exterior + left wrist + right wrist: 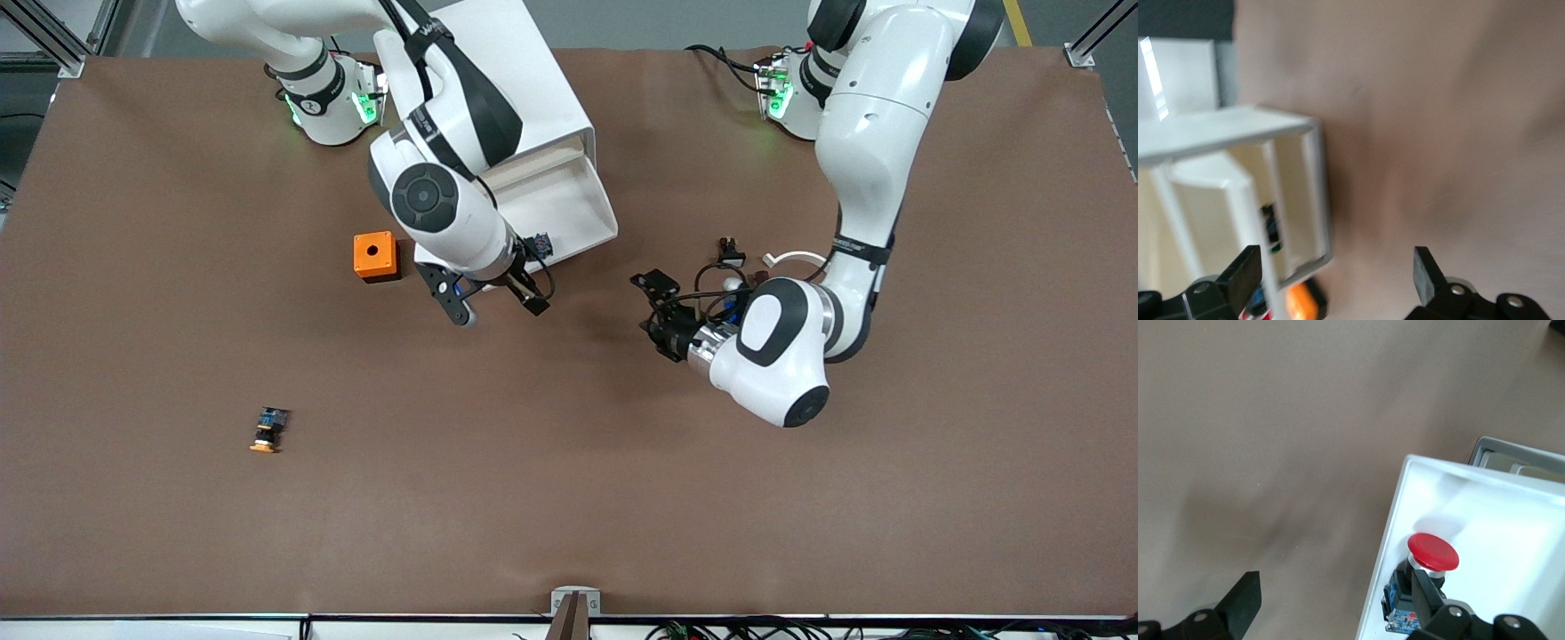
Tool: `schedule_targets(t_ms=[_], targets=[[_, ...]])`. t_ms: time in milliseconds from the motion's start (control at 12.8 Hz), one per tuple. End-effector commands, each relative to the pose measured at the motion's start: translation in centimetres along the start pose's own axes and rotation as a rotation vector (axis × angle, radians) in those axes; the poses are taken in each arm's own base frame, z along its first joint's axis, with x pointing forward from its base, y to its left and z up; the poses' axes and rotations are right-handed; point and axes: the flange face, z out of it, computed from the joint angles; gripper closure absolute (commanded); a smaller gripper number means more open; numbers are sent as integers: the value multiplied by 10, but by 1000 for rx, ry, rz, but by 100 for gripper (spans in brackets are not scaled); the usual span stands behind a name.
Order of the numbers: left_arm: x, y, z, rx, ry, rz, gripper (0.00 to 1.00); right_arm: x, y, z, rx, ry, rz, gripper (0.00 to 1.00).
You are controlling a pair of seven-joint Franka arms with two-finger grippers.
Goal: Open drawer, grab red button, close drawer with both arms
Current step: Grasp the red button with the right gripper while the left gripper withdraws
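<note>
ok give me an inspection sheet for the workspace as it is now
surface: brown table, bare across most of it
drawer: drawer pulled out of the white cabinet
button: red button lies in the drawer, at its front rim
clutter: orange cube beside the drawer, toward the right arm's end; orange-capped button nearer the front camera
left gripper: left gripper open, holding nothing, well above bare table beside the drawer
right gripper: right gripper open, holding nothing, over the drawer's front rim by the button
cables: black and white leads at the left arm's wrist
surroundings: metal frame posts at the table's corners; bracket at the edge nearest the front camera
</note>
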Motion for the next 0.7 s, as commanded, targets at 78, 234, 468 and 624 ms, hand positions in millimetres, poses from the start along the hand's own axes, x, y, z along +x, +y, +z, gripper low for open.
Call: schedule_targets(t_ms=[78,234,468,624], targets=[[31,3,-50,-148,137,141,0,-28,31,8,0,12,24,0],[42,3,-75,-210,180,193,0,-30,45,5,1,14,21,0],[56,-16,-123,-280,217,411,0,-36,61,12,4,19,10,0],[59,-35,-148,-321,234,518,0,-41,66,26,30,26,12,0]])
